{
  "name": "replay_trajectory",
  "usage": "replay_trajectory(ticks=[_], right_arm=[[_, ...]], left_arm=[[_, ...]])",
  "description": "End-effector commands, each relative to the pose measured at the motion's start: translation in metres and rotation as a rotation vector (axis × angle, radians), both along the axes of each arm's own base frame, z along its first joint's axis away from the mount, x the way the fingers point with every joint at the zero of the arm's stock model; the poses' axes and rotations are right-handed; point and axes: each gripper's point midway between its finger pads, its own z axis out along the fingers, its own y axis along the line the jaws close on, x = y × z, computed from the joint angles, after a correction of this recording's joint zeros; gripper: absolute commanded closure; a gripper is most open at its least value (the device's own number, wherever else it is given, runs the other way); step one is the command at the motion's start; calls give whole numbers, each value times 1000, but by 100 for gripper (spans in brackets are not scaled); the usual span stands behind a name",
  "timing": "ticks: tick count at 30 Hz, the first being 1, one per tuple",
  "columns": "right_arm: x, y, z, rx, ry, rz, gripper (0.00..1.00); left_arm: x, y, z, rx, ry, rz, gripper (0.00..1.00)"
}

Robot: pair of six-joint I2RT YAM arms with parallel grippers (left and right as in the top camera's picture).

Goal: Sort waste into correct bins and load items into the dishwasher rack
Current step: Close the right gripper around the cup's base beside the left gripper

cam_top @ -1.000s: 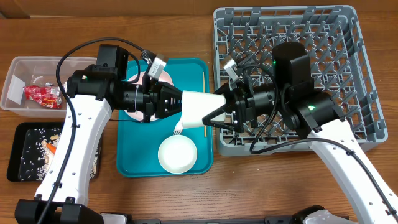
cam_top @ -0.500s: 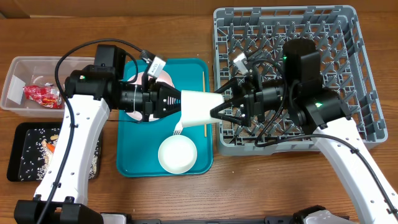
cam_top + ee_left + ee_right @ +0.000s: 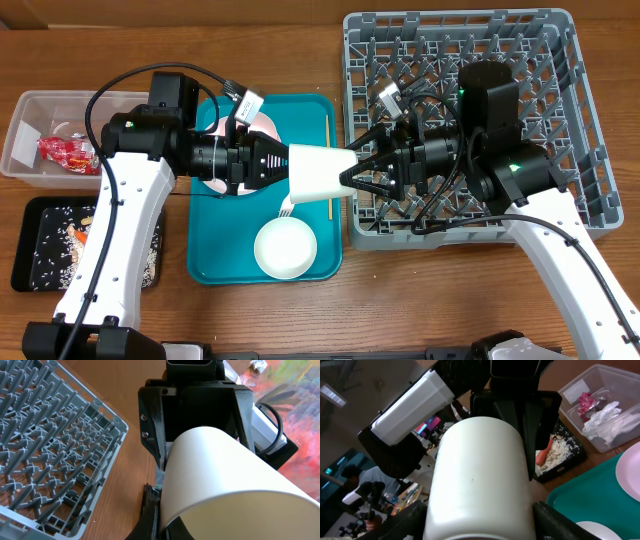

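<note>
The small white cup [image 3: 320,172] hangs on its side above the right edge of the teal tray, between both arms. My left gripper [image 3: 290,165] is shut on the cup's rim, one finger outside the wall and one inside, as the left wrist view shows [image 3: 161,522]. My right gripper [image 3: 350,175] comes from the rack side. Its fingers stand open around the cup [image 3: 480,475] near the base. The grey dishwasher rack [image 3: 560,120] lies right behind the right gripper.
The teal tray [image 3: 230,255] carries a white bowl [image 3: 285,248], a white fork [image 3: 288,208], a chopstick [image 3: 328,130] and a plate [image 3: 255,125] half under the left arm. The clear tub [image 3: 30,165] holds the red wrapper [image 3: 68,152]. The black tray [image 3: 40,260] holds rice and carrot.
My right arm has swung back towards the rack and lined up along the cup, and its jaws have narrowed a little around it. The cup and left gripper have barely shifted.
</note>
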Motion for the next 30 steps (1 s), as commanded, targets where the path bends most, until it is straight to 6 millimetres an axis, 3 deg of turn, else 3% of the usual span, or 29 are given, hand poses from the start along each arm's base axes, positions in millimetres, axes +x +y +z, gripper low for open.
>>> replay_trajectory(ticks=[1,23,30], right_arm=[[-10,-2,10,35,-13,54,27],[-14,6,10,29,-24,66,25],[-14,6,10,28,-27,63,31]], left_arm=[[4,4,-7,46,-3,22,96],[4,3,-7,44,-12,22,96],[4,3,-7,42,-6,21,96]])
